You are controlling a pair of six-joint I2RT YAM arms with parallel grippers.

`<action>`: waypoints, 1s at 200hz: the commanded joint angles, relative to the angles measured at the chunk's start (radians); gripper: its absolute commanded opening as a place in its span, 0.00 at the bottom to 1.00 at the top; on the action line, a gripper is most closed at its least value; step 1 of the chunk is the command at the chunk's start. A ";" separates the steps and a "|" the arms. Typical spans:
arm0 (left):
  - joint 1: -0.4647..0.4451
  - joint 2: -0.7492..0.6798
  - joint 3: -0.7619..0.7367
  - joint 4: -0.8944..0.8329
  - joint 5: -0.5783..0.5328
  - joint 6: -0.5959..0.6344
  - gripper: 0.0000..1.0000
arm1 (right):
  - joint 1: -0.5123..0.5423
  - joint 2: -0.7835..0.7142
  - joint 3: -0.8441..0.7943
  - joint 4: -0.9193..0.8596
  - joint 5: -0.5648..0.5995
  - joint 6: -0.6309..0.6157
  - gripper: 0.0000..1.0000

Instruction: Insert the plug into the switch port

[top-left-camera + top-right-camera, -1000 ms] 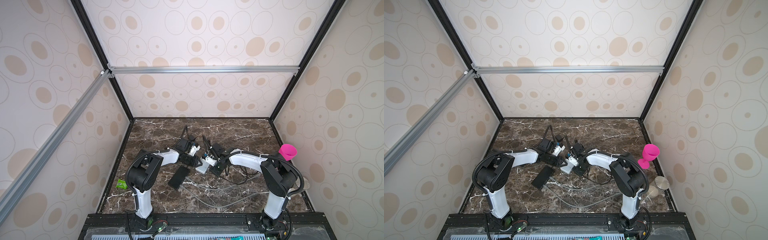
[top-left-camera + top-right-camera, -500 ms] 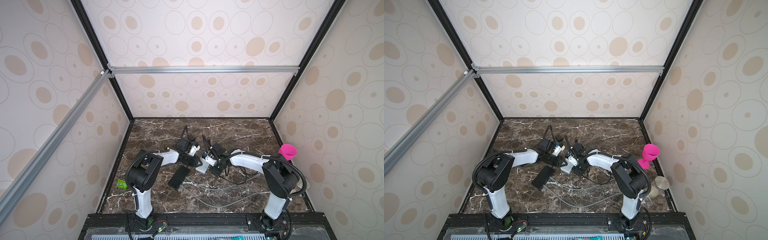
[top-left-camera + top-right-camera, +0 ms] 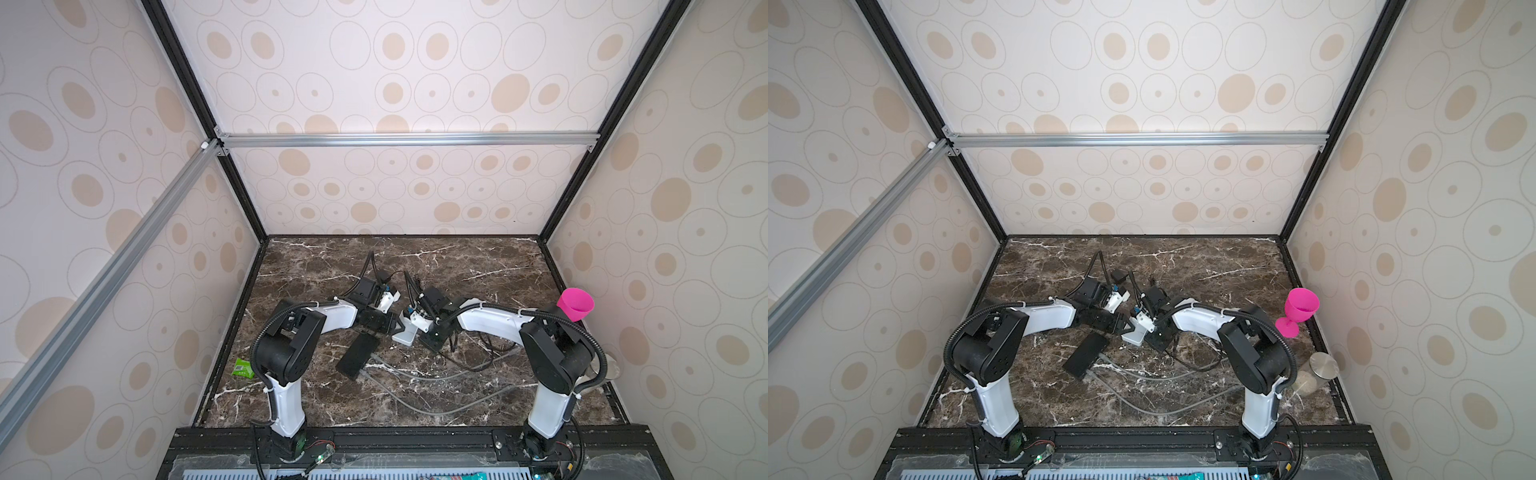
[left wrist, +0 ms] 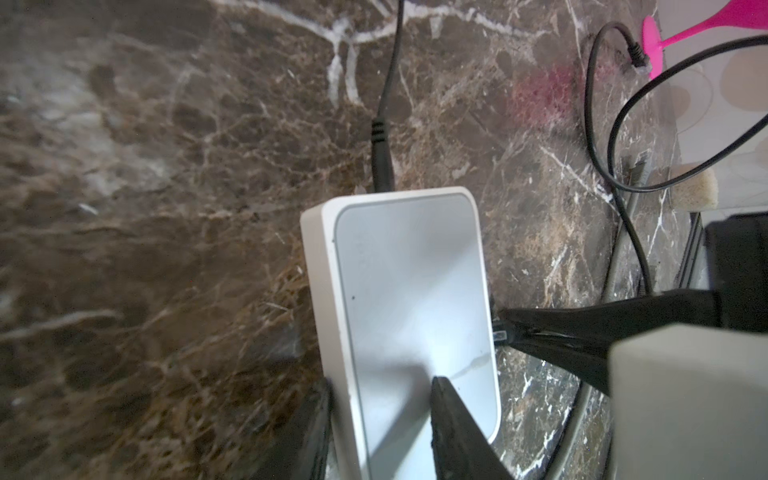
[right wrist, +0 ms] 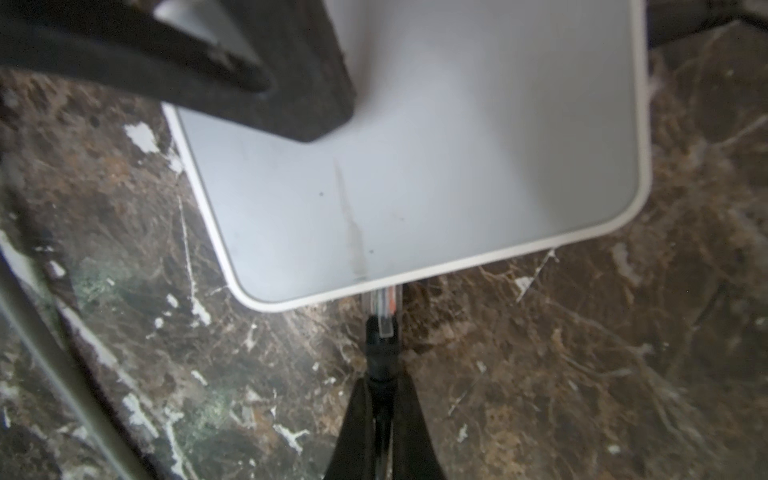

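Left gripper (image 4: pixel 384 401) is clamping the flat white plastic switch (image 3: pixel 406 336). Right gripper (image 5: pixel 380 386) is pinching the clear-tipped black plug (image 5: pixel 384 309), which is seemingly sitting only partway in at three o'clock.

One switch (image 3: pixel 406 336), one black box (image 3: pixel 356 360), one goblet (image 3: pixel 575 305), one jar (image 3: pixel 1323 365), one packet (image 3: pixel 243 368), perhaps four cables (image 4: pixel 379 137)

My left arm (image 3: pixel 336 319) and my right arm (image 3: pixel 494 322) rise from the near edge, bend at the elbow and stretch low toward each other in the middle. My left pincer (image 4: pixel 382 382), half closed, clamps the white flat plastic switch box (image 4: pixel 407 291) across its thickness. My right pincer (image 5: pixel 384 380) is pinched tight on the clear-tipped black cable plug (image 5: pixel 381 330).
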 commanded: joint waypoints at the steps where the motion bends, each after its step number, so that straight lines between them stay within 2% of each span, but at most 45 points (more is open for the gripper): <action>1: -0.057 0.053 -0.049 -0.114 0.003 0.021 0.40 | 0.010 0.012 0.059 0.114 -0.056 -0.050 0.00; 64: -0.057 0.055 -0.011 -0.160 -0.008 0.054 0.40 | 0.008 -0.048 -0.024 0.173 -0.046 -0.219 0.00; 103: -0.057 0.056 0.016 -0.216 -0.010 0.103 0.41 | 0.006 -0.017 -0.015 0.215 -0.026 -0.310 0.00; 133: -0.057 0.053 0.017 -0.241 -0.009 0.129 0.41 | -0.010 0.004 0.015 0.227 -0.011 -0.312 0.00; 200: -0.087 0.054 0.013 -0.228 0.022 0.131 0.40 | -0.039 0.087 0.126 0.187 -0.128 -0.212 0.00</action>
